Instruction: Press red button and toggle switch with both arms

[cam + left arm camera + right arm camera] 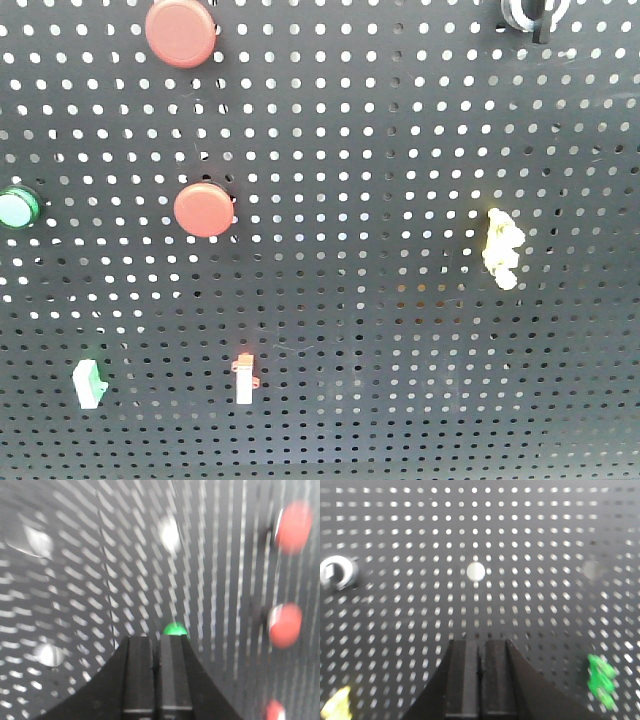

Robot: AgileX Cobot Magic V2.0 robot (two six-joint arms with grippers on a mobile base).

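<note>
Currently, the red button (180,32) sits at the upper left of the black pegboard (420,400). Its domed face points straight out of the board, and being round it has no long axis. Count on the board: two red round buttons, one green button, one toggle switch, two white rockers and one yellow knobbly piece. The smaller tabbed red button (205,210) lies below the red button, slightly right. The green button (18,207) is below and left of it. The green-tipped rocker (88,383) and red-tipped rocker (244,378) are well below it, and the yellow knobbly piece (503,248) is below and far right. The toggle switch (535,15) is far right of the red button at about the same height, cut by the frame edge; which way its black lever points cannot be told. The left gripper (156,640) is clenched on nothing, its tips just under the green button in the blurred wrist view. The right gripper (480,642) is likewise clenched and empty.
</note>
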